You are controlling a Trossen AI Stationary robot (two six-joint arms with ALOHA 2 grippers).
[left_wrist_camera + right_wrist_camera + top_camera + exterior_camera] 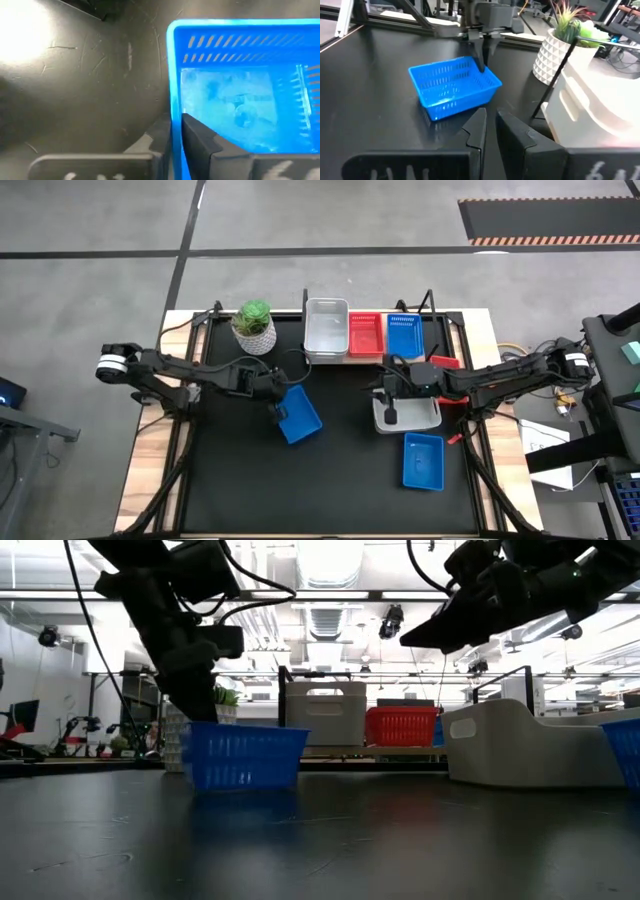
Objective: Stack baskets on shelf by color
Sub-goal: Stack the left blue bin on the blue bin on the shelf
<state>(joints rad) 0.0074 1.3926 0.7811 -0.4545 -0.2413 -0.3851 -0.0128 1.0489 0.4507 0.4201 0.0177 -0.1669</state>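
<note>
Counting from above, three blue baskets are showing, at least two red ones and two white ones; any nested copies cannot be told apart. The left arm is reaching in from the table's left edge, stretched out low across the black table (240, 490), and its left gripper (279, 406) is clamping one wall of a blue basket (300, 416) that is sitting tilted near the table's middle; in the left wrist view one finger (202, 137) is lying inside the wall and the other outside. Behind it the plant pot (254, 326) is standing at the back edge, just beside the shelf (325, 360). On the shelf a white basket (326, 328), a red basket (365, 335) and a second blue basket (404, 335) are sitting side by side. The right arm is reaching in from the right, and the right gripper (391, 395), its fingers nearly closed on nothing, is hovering over another white basket (420, 416) on the table. Another red basket (447, 364) is peeking out under that arm, and a third blue basket (423, 461) is lying nearer the front.
</note>
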